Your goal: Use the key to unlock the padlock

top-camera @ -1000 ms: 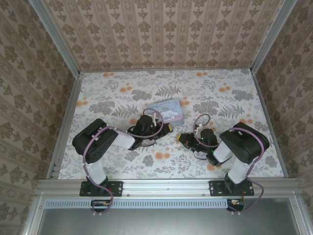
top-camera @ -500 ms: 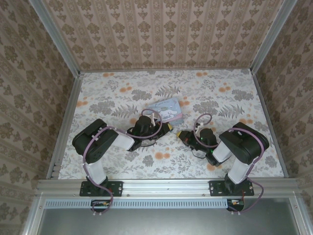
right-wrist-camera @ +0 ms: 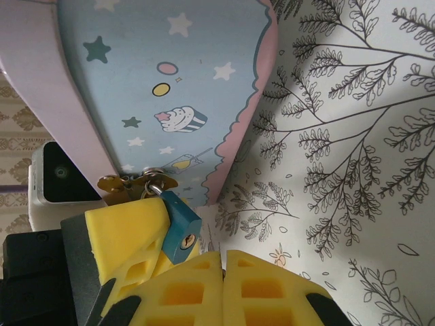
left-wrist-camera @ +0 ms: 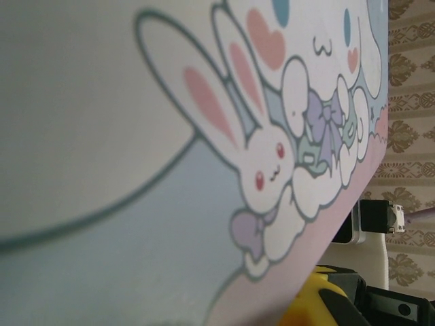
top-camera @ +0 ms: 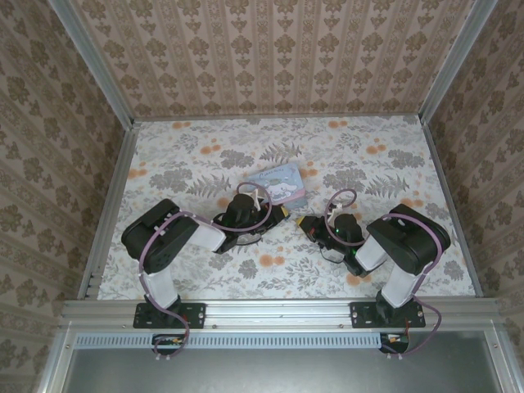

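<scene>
1. Top: left claw [top-camera: 283, 214] and right claw [top-camera: 304, 222], both closed, near each other beside tin [top-camera: 282, 182] on desk [top-camera: 188, 155].
2. Left wrist: hard up against tin.
3. Right wrist: padlock [right-wrist-camera: 178, 227] at tin's clasp [right-wrist-camera: 136, 182], seemingly pinched by left claw; key not made out. Insertion stage, probably; next, align with keyhole [right-wrist-camera: 187, 239].

Open along the whole far edge of the floral-patterned tabletop [top-camera: 205, 139] and into both far corners. Blocked at the middle by the flat pastel-blue cartoon-printed tin [top-camera: 281, 185]. Crowded just nearward of it: yellow-fingered left gripper [top-camera: 282, 214] hard against the tin's near edge, yellow-fingered right gripper [top-camera: 305, 223] just beside, jaws pressed together, with a narrow gap between the two. Partly taken up by the small dark-bluish metal padlock [right-wrist-camera: 178, 227] at the left fingertip. Hemmed in left, right and far by brown damask-papered walls [top-camera: 270, 57]. Clear too at the middle of the near edge.
</scene>
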`<state>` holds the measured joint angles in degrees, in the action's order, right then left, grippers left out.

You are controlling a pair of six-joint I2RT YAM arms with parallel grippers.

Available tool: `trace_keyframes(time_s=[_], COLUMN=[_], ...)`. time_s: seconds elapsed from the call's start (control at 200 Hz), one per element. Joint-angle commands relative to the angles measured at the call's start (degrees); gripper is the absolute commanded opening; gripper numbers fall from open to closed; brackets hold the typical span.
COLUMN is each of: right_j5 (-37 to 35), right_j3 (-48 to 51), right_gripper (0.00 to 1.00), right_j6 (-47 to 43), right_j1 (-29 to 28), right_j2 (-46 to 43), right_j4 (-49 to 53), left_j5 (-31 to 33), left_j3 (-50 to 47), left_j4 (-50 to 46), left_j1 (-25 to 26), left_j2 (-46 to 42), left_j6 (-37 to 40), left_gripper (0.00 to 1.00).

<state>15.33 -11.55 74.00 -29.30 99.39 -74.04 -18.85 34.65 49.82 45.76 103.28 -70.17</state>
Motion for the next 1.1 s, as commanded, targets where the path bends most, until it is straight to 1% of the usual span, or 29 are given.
trace_keyframes(time_s=[0.0, 0.63, 1.095], right_j5=[-0.8, -0.9, -1.0], right_j3=[-1.0, -1.7, -1.4], right_gripper=[0.0, 0.0, 0.0], right_j6=[0.7, 1.0, 1.0], right_j1=[-0.4, -1.1, -1.1], right_j2=[1.2, 0.8, -1.3], right_j4=[-2.5, -2.5, -2.2], left_j5=[0.0, 0.7, 1.5], left_j3=[0.9, 1.5, 1.8], left_j4=[0.0, -0.9, -2.4], left_j1=[0.5, 1.8, 2.5], left_j2=[1.8, 2.2, 2.2], left_j6=[-3.3, -3.3, -2.3], left_gripper=[0.0, 0.0, 0.0])
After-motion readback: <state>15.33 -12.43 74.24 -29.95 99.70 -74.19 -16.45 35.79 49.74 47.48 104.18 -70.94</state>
